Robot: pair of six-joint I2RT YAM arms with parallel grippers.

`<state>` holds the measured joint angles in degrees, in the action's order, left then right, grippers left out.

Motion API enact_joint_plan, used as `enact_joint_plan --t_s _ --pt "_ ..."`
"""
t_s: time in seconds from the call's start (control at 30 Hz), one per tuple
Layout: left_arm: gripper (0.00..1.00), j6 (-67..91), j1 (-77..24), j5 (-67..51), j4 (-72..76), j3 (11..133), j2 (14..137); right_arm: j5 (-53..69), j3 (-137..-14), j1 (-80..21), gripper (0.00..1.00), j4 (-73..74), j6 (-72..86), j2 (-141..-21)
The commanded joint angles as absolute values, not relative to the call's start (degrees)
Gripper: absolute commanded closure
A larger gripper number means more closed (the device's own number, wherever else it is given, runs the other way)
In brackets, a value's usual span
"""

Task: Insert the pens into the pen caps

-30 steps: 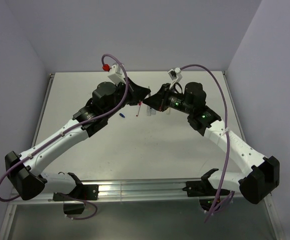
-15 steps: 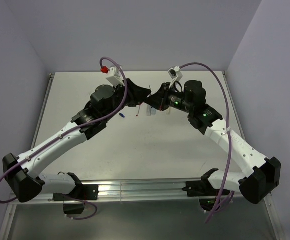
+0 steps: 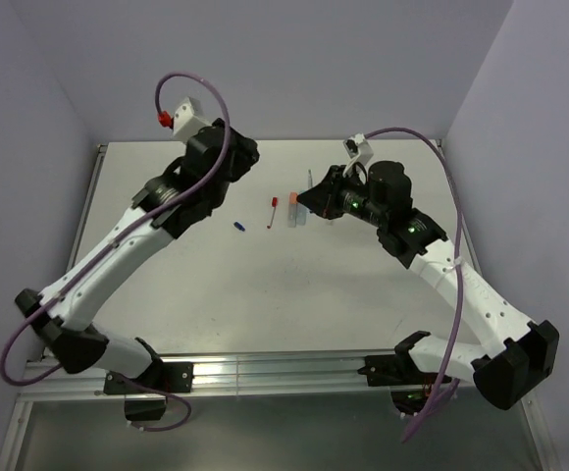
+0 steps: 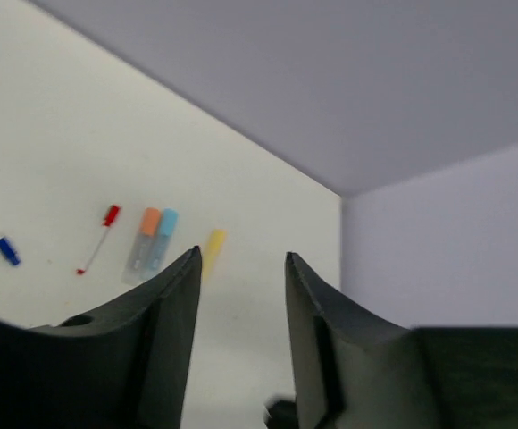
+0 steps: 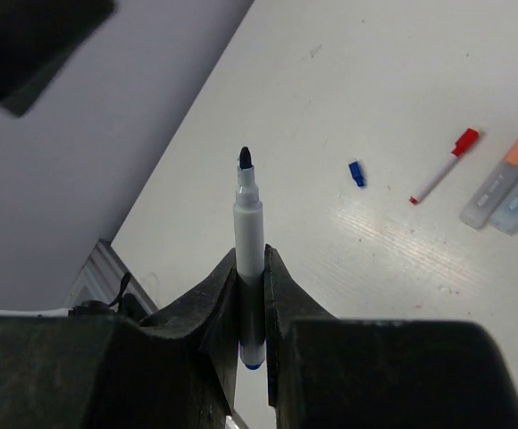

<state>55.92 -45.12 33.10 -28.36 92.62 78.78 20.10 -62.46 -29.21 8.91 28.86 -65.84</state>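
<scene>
From above, the left arm is raised over the far left of the counter (image 3: 265, 294), and its left gripper (image 3: 248, 152) hangs well clear of everything. The right gripper (image 3: 305, 202) is held high, and only looks to be just beside the little row of pens. On the counter a dark blue cap (image 3: 237, 226) lies alone. A red-capped thin pen (image 3: 273, 211) lies to its right, then an orange-capped pen (image 3: 293, 209) and a light-blue-capped pen (image 3: 302, 217) side by side.

The left wrist camera shows its gripper's two dark fingers (image 4: 171, 340) spread apart with nothing between them. Beyond them lie the same row and a yellow piece (image 4: 213, 247) near the light-blue-capped pen.

The right wrist camera shows its gripper closed tight on an uncapped pen (image 5: 248, 219). The pen has a pale barrel, its dark tip points away from the gripper, and a blue end shows below the fingers. The dark blue cap lies on the counter beyond it.
</scene>
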Motion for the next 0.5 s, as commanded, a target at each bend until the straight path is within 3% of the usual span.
enact_joint_plan --t_s 0.0,0.13,0.47 --pt "0.56 67.8 -41.8 43.3 -46.3 96.8 90.0 17.5 -61.9 -28.3 1.00 10.7 28.3 -60.8" --pt "0.58 76.2 -39.1 44.7 -50.6 98.1 97.4 17.1 -61.0 -27.8 1.00 12.6 27.3 -58.2" --pt "0.53 76.5 -30.1 32.4 -48.4 97.7 114.4 17.7 -59.2 -26.9 1.00 13.7 26.5 -55.1"
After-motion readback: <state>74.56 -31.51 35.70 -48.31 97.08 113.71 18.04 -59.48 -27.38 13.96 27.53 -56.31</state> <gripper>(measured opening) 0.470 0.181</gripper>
